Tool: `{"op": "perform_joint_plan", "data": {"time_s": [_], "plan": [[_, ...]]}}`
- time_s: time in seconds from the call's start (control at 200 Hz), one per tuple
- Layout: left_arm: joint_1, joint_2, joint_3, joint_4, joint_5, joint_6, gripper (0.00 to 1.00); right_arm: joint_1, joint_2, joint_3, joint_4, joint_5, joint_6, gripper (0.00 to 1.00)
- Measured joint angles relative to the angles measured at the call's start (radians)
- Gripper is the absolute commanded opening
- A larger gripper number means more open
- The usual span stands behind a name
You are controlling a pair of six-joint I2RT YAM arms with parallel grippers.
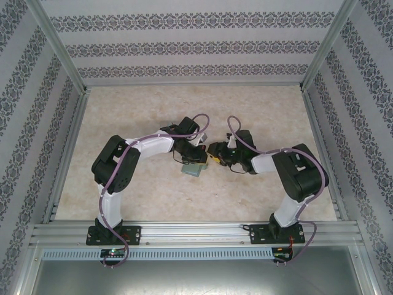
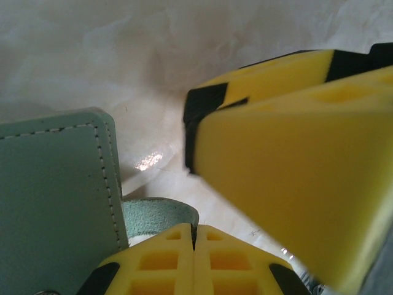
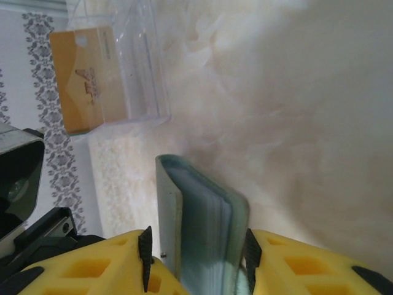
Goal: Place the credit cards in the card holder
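A sage-green wallet lies at the table's middle, between both grippers. My right gripper is part open around the wallet, a yellow finger on each side of its folded stack. My left gripper is shut, pinching the edge of the wallet's suede flap; its stitched cover lies to the left. The right gripper's yellow fingers loom close at the right. Beyond the wallet stands a clear plastic card holder with one orange-brown credit card in it.
Patterned walls close the table in on the left, back and right. An aluminium rail runs along the near edge at the arm bases. The left arm's black wrist sits close to the right gripper.
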Motion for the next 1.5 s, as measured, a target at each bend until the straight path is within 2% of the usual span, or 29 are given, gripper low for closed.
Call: {"op": "perform_joint_plan", "data": {"time_s": [0.26, 0.46, 0.6, 0.679, 0.829, 1.024, 1.279, 1.499], "plan": [[0.000, 0.000, 0.000, 0.000, 0.003, 0.000, 0.00, -0.003, 0.161, 0.037, 0.193, -0.105, 0.136, 0.37], [0.000, 0.000, 0.000, 0.000, 0.003, 0.000, 0.00, -0.002, 0.175, 0.038, 0.253, -0.132, 0.178, 0.33], [0.000, 0.000, 0.000, 0.000, 0.003, 0.000, 0.00, -0.002, 0.178, 0.039, 0.269, -0.140, 0.190, 0.25], [0.000, 0.000, 0.000, 0.000, 0.003, 0.000, 0.00, -0.002, 0.180, 0.042, 0.269, -0.147, 0.194, 0.20], [0.000, 0.000, 0.000, 0.000, 0.003, 0.000, 0.00, -0.002, 0.195, 0.064, 0.245, -0.165, 0.171, 0.00], [0.000, -0.010, -0.003, 0.000, 0.002, -0.001, 0.00, -0.006, 0.214, 0.064, 0.228, -0.169, 0.153, 0.00], [0.006, -0.096, -0.053, 0.002, 0.002, -0.002, 0.00, -0.016, 0.214, 0.064, 0.181, -0.170, 0.061, 0.00], [0.044, -0.115, -0.079, 0.000, 0.000, -0.002, 0.00, -0.023, 0.213, 0.064, 0.127, -0.169, -0.021, 0.00]]}}
